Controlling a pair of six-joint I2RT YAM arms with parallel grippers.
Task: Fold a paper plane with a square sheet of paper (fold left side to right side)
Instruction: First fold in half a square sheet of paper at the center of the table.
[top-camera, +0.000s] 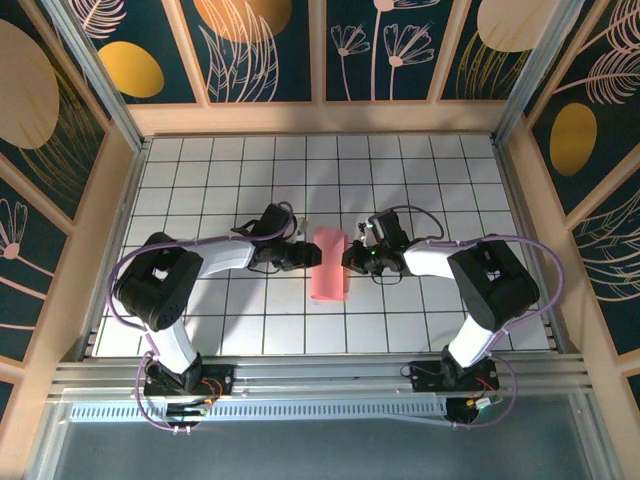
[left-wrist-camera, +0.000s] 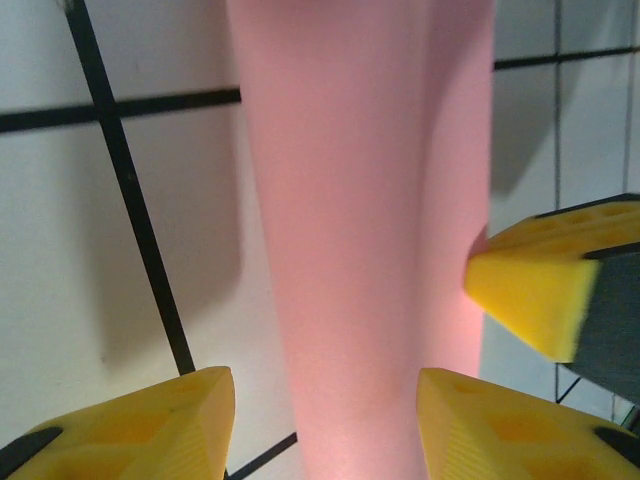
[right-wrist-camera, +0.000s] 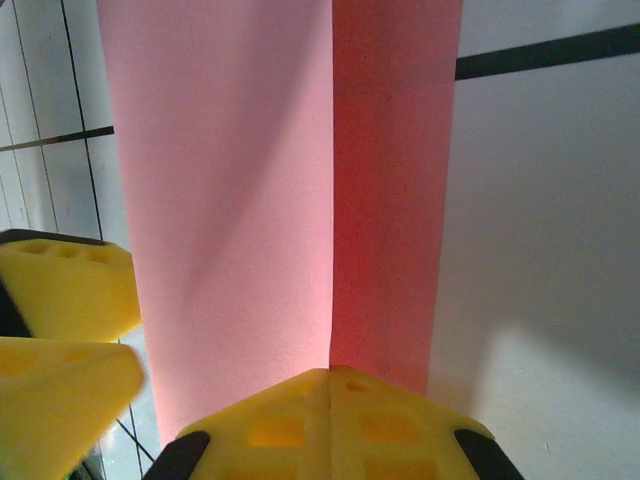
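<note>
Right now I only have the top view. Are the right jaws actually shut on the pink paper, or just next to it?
Observer: Shut on it. The right wrist camera shows the right jaws' yellow pads pressed together, with the free edge of the paper's upper layer running into their seam.
Operator: And the left jaws?
Observer: Open. On the left wrist camera its pads sit well apart, with the paper in the gap.
Operator: Paper lying flat?
Observer: Looks lifted. It throws a broad shadow on the table beside it.
</note>
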